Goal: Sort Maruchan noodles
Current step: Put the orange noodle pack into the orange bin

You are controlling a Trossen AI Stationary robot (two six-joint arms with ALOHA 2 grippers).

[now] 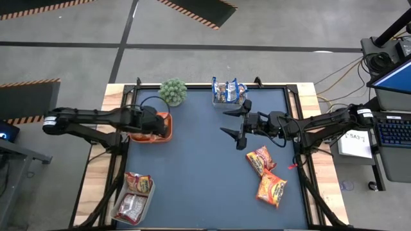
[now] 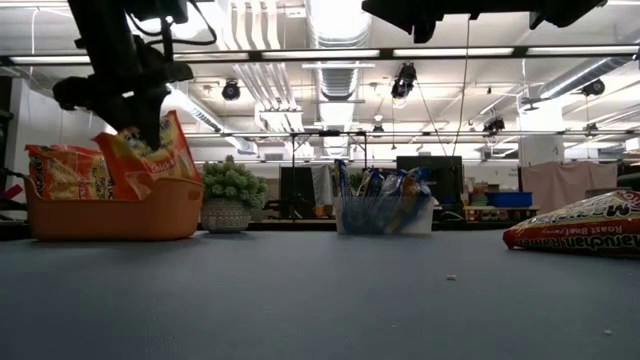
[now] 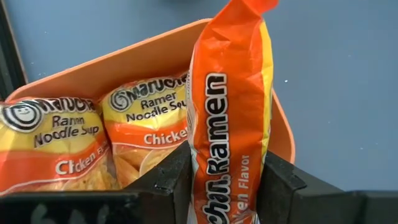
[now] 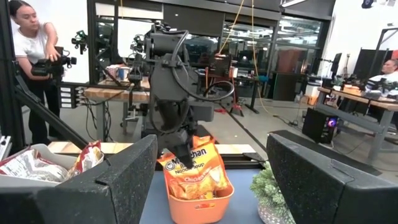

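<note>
The left claw (image 3: 227, 186) holds an orange crinkly plastic ramen packet (image 3: 230, 112) over the part-filled orange plastic tray (image 1: 166, 131), the right claw (image 1: 236, 122) hangs wide, and one orange and one red packet remain unsorted on the counter (image 1: 192, 160).

Counts: three orange packets (image 3: 143, 134) in my orange tray (image 1: 168, 126), one of them pinched in my left end effector (image 3: 227, 186). One orange and one red packet loose on the counter (image 1: 199, 160). Two clear tubs (image 1: 131, 206). One small plant (image 1: 173, 91).
</note>
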